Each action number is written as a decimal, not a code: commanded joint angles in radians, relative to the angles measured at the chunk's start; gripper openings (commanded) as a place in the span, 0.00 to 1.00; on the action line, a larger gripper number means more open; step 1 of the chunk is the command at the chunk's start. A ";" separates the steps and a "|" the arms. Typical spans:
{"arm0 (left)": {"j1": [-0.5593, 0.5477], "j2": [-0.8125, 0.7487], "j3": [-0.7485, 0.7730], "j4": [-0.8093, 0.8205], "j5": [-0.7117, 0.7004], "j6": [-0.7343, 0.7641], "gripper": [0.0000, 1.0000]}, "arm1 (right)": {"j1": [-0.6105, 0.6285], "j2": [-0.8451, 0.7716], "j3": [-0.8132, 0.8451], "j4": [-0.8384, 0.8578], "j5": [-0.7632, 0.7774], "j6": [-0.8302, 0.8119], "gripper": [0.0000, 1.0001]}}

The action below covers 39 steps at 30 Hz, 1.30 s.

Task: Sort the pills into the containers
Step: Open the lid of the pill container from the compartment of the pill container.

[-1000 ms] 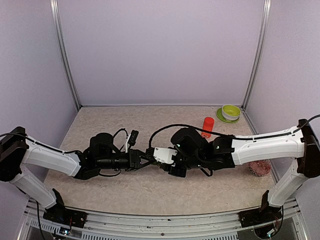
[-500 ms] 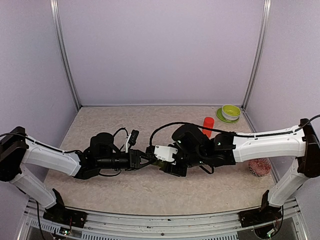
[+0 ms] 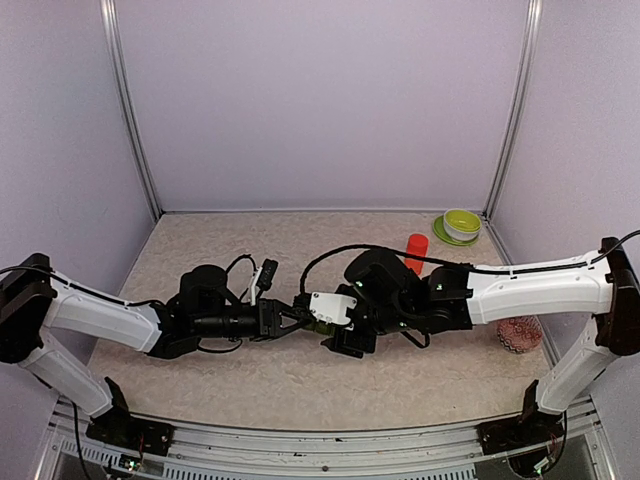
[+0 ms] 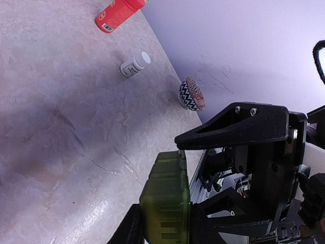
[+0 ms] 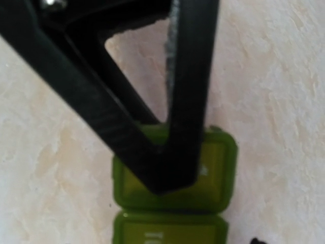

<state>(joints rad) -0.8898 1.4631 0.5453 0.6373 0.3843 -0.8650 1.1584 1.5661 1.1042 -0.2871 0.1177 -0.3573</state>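
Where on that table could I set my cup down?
Bare table lies at the far left, behind the left arm, and along the near strip before both arms. Crowded: the middle, where the arms meet at the containers, and the far right by the red bottle and green bowl.

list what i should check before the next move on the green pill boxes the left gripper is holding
1. Left gripper clamped on the containers: ok, the strip sits between its fingers.
2. Right gripper open: ok, its fingers stand apart in the left wrist view.
3. Left gripper's finger over the end box: ok; contact with the lid cannot tell.
4. Lids shut: ok on the boxes in view.
5. Pills located: not ok, none visible in any view.
6. Red-orange bottle and white-capped bottle away from the grippers: ok.
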 commanded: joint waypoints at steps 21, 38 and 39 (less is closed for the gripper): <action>-0.006 -0.039 0.008 0.027 0.021 0.008 0.27 | -0.009 0.033 -0.020 0.070 0.096 -0.078 0.55; -0.006 -0.038 0.004 0.028 0.016 0.003 0.28 | 0.000 0.024 -0.040 0.110 0.092 -0.095 0.60; -0.006 -0.037 0.005 0.028 0.016 0.002 0.28 | 0.002 0.021 -0.043 0.118 0.094 -0.097 0.60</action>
<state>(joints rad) -0.8898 1.4391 0.5453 0.6384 0.3862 -0.8639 1.1553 1.5913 1.0740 -0.2165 0.2047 -0.4519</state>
